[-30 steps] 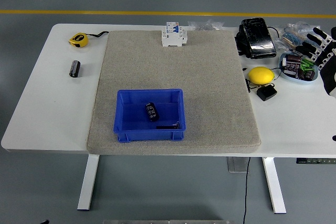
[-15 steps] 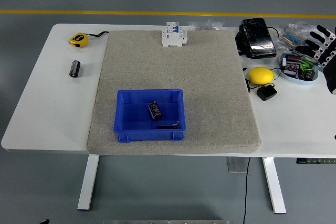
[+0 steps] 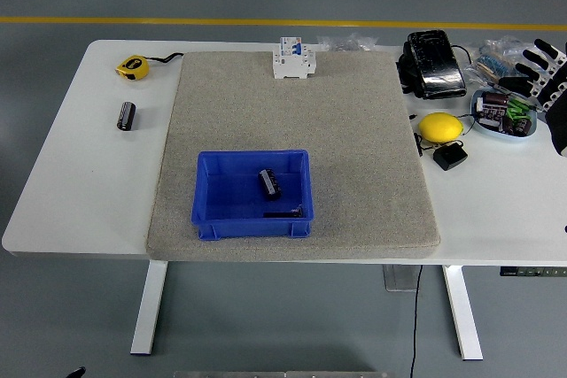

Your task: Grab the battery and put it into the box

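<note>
A black cylindrical battery [image 3: 269,183] lies inside the blue box [image 3: 213,212] on the grey mat, toward the box's right side. A second black battery [image 3: 127,116] lies on the white table at the left, off the mat. My right hand [image 3: 542,75] is at the far right edge of the picture, above the table, with its fingers spread and holding nothing. My left arm is out of view.
A yellow tape measure [image 3: 133,66] lies at the back left. A white circuit breaker [image 3: 294,59] stands at the mat's far edge. A black pack [image 3: 434,63], a yellow round object [image 3: 440,127], a black adapter [image 3: 450,157] and a dish of parts [image 3: 503,113] are at the right.
The battery inside the box has rolled to the right. My right hand has stayed at the right edge of the picture.
</note>
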You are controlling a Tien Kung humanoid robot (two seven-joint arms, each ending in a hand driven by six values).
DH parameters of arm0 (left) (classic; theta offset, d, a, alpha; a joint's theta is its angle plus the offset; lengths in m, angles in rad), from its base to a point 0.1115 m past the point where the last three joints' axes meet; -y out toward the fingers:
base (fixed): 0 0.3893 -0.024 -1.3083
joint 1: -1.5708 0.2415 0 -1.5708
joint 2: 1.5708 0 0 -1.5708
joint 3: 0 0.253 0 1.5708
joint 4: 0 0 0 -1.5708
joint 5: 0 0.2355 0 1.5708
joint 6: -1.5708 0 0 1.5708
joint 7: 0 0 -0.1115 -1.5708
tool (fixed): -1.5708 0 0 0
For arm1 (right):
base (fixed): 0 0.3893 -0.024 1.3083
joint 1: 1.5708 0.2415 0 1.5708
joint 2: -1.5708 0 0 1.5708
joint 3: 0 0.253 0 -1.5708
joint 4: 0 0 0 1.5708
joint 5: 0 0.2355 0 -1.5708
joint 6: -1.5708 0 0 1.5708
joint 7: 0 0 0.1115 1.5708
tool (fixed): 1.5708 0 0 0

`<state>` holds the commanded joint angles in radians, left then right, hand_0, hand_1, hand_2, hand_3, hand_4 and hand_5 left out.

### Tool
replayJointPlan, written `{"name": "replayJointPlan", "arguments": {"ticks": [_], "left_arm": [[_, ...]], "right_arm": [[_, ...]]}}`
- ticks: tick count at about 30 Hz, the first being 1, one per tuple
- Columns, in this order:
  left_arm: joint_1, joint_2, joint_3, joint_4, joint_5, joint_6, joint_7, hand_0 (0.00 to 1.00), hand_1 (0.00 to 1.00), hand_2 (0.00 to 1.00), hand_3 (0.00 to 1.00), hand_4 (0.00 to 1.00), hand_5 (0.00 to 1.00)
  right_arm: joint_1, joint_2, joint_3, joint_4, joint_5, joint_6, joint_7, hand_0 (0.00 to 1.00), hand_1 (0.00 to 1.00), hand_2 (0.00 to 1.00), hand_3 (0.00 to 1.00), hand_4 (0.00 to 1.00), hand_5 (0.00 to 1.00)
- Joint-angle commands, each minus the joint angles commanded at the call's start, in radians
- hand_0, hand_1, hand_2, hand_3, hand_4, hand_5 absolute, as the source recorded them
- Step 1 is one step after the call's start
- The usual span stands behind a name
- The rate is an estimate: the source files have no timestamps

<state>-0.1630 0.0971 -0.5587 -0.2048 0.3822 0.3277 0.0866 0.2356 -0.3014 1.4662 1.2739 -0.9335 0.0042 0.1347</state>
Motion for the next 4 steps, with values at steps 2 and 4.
{"name": "replayJointPlan", "arguments": {"ticks": [2,4], "left_arm": [[0.0,0.0,0.004,0.0,-0.008,0.0,-0.002,0.701,0.677,0.773,0.716,0.727,0.547],[-0.001,-0.001,0.007,0.0,-0.012,0.001,-0.003,0.701,0.677,0.773,0.716,0.727,0.547]], "right_arm": [[0.002,0.0,-0.001,0.001,0.0,0.0,0.0,0.803,0.804,0.831,0.854,0.998,0.998],[0.004,-0.001,-0.002,0.002,0.001,0.0,0.001,0.803,0.804,0.831,0.854,0.998,0.998]]}}
